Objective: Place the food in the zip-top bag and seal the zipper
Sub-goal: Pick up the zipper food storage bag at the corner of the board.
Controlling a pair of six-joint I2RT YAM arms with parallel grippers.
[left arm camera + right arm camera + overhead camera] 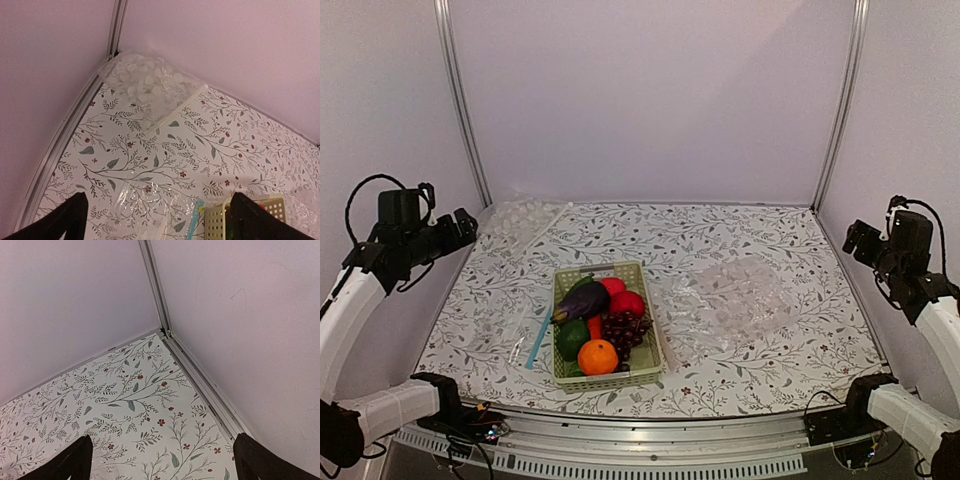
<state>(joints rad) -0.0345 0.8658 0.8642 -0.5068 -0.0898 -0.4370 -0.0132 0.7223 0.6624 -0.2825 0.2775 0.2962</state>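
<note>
Work table (775, 240) with a leaf-and-flower cover, seen from above and from both wrists. The left gripper (466, 226) hangs raised over the table's left edge, its two dark fingers (70, 220) spread wide with nothing between them. The right gripper (857, 240) hangs likewise over the right edge, fingers (75, 462) parted and empty. The food sits near the front centre, all of it in a pale green mesh basket (608, 379). It comprises a purple eggplant (582, 300) lying across the middle, red fruit (628, 302) just behind and to the right, and dark grapes (623, 330). There is also a dark green vegetable (572, 338), an orange (597, 356) at the near end, and a sliver of carrot (594, 324) among them. The zip-top bag (500, 335) lies flat on the table just left of the basket. It is faint except for its zipper (538, 342), a light-blue strip running alongside the basket's left wall; whether it is pressed shut cannot be told. One bubbly clear sheet (525, 220) lies in the far left corner, and another (740, 300) lies to the right of the basket.
</note>
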